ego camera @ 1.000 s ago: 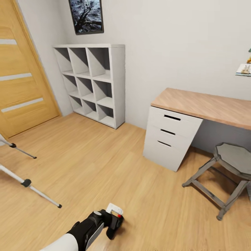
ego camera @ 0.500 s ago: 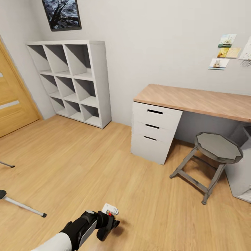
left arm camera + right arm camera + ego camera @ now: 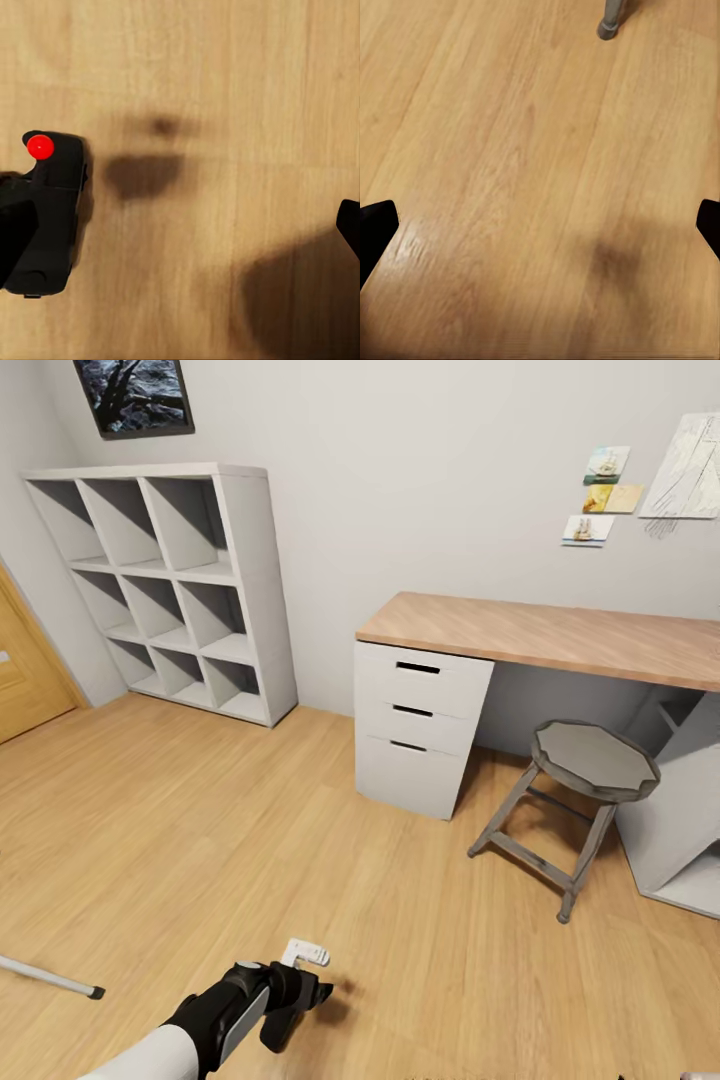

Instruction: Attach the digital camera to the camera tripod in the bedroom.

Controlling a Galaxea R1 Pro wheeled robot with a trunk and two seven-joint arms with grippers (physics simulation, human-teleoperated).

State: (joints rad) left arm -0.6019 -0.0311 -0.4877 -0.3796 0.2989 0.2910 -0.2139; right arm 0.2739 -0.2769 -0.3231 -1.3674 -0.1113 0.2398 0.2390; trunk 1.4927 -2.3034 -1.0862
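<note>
While the left claw hangs open and empty above the digital camera on the wood floor, one camera tripod leg shows nearby; mounting remains undone. Right claw's fingertips stand wide, empty.

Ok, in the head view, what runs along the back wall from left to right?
wooden door → white cube shelf → white drawer unit under the wooden desk top → grey stool
</note>
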